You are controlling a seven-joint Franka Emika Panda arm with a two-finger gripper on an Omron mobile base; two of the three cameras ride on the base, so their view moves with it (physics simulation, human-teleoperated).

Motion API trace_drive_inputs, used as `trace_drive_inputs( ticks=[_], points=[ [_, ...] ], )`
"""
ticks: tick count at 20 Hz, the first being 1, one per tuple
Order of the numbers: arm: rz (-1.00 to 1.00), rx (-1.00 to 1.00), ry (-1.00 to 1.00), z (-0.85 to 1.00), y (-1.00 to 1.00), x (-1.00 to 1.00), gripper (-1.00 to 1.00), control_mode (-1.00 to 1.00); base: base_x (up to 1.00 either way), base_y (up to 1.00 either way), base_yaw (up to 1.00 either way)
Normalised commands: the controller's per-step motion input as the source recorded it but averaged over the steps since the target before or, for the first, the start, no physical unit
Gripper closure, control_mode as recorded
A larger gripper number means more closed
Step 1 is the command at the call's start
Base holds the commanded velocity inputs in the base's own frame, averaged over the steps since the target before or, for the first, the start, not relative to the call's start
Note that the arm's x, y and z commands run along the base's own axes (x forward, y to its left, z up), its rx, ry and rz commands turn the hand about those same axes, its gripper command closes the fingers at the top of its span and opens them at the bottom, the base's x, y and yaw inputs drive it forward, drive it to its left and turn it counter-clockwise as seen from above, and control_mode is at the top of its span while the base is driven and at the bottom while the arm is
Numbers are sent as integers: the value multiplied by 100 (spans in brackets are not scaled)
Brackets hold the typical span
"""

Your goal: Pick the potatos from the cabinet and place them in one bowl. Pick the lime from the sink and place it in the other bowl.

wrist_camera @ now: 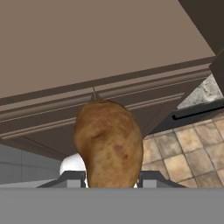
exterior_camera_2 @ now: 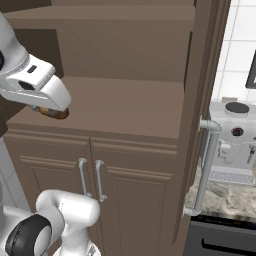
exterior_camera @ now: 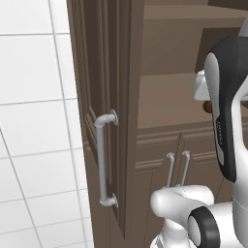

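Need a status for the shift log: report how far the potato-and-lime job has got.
Done: the cabinet stands open. In hand: the gripper is closed on a potato, just above the shelf's front edge. Left: place it in a bowl, then do the lime; bowls, sink and lime aren't in these views.

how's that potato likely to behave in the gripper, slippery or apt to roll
The potato looks firm and matte, so probably not slippery. Its rounded, uneven oval shape could let it pivot between the gripper's narrow fingers. Set down on the flat cabinet shelf, it might wobble or roll a little.
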Motion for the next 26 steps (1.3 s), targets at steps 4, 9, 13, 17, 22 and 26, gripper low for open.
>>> trace_drive_inputs(
  ticks=[4, 9, 13, 17, 22, 26],
  points=[
    [0, 0, 0, 0, 0, 0, 100, -100, 0, 0, 0],
    [0, 0, 0, 0, 0, 0, 100, 100, -1, 0, 0],
    [0, 0, 0, 0, 0, 0, 100, 100, -25, 0, 0],
    [0, 0, 0, 0, 0, 0, 100, 100, -47, 0, 0],
    [0, 0, 0, 0, 0, 0, 100, 100, -66, -1, 0],
    [0, 0, 0, 0, 0, 0, 100, 100, -73, -9, 0]
  ],
)
